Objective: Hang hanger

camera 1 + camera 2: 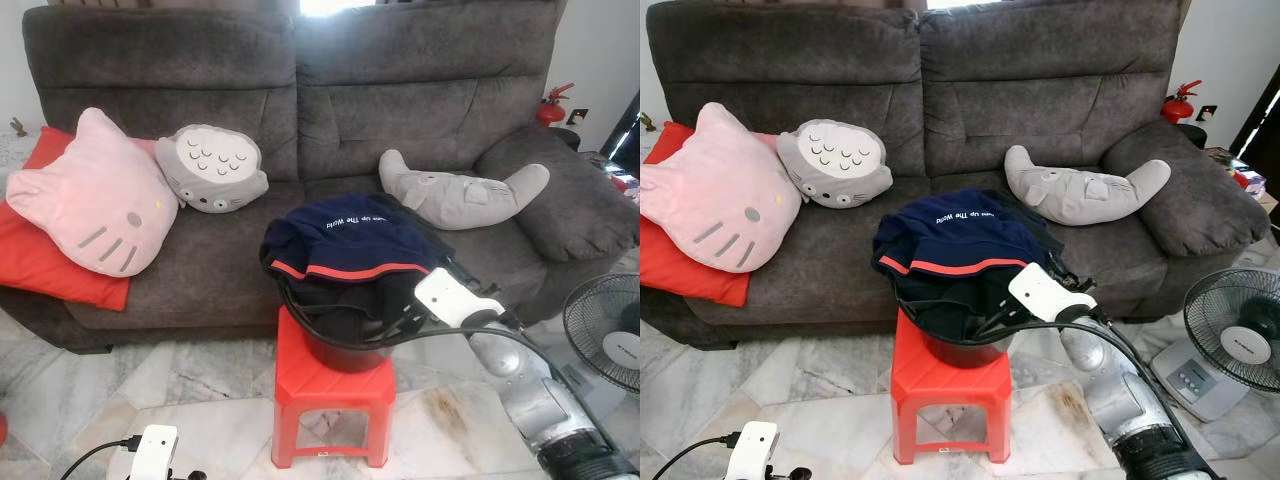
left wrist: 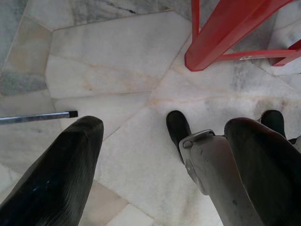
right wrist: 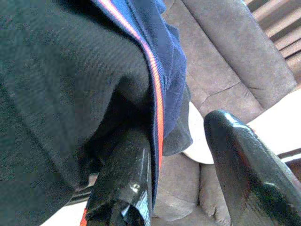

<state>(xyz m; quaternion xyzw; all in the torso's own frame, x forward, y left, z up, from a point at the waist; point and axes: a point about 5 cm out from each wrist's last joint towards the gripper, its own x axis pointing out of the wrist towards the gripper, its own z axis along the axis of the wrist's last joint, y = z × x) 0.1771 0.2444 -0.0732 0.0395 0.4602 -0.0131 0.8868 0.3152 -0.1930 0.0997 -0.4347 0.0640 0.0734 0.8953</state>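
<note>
A navy garment (image 1: 345, 238) with a red stripe and white lettering lies heaped over a black tub (image 1: 345, 350) on a red plastic stool (image 1: 330, 395). My right gripper (image 3: 178, 132) reaches into the right side of the heap, just under the striped hem. Its fingers stand apart, one finger (image 3: 124, 179) tucked beneath dark cloth and the other clear of the fabric. The right wrist (image 1: 455, 298) sits beside the tub. A black curved line (image 1: 300, 315) runs round the tub's front; I cannot tell whether it is a hanger or a cable. My left gripper (image 2: 164, 127) hangs open over the marble floor.
A grey sofa (image 1: 400, 90) stands right behind the stool, carrying a pink cat cushion (image 1: 95, 195), a grey round plush (image 1: 210, 168), a grey long plush (image 1: 462, 190) and a red cushion (image 1: 40, 260). A floor fan (image 1: 605, 330) stands at the right. A red extinguisher (image 1: 552, 108) is behind the sofa arm.
</note>
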